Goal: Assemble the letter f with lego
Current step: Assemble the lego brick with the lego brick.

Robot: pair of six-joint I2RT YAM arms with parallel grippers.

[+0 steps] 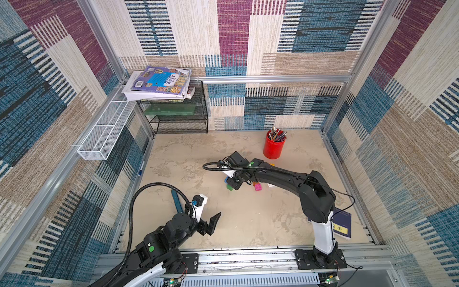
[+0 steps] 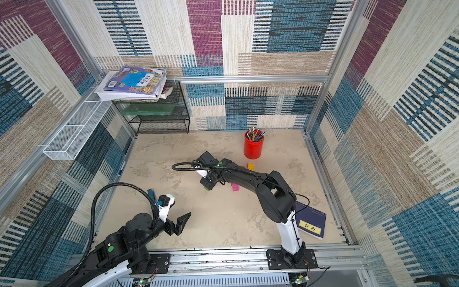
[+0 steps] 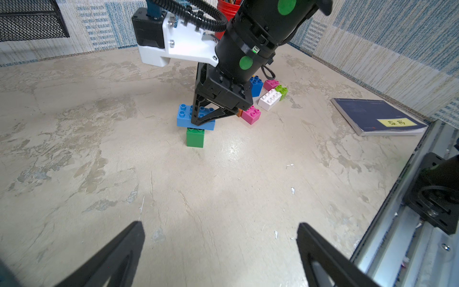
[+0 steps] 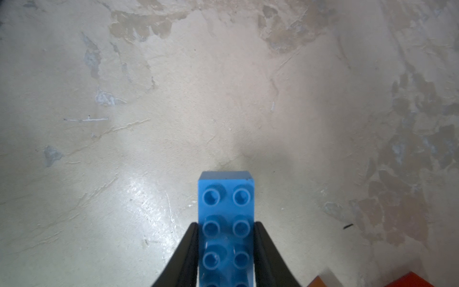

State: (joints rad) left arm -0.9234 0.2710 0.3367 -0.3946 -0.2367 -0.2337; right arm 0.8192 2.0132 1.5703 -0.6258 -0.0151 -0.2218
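- Alignment first: keep blue brick (image 3: 185, 116) level, seated square on studs of green brick (image 3: 195, 138), then press straight down.
- Avoid sideways shove; likely to topple green brick, standing in middle of desk (image 3: 223, 186), left of nearby loose pink brick (image 3: 251, 114).
- Clamped on blue brick's long sides: right fingers (image 4: 191, 248), narrowly parted.
- Spread wide, empty, above near-left desk: left fingers (image 3: 119, 253).
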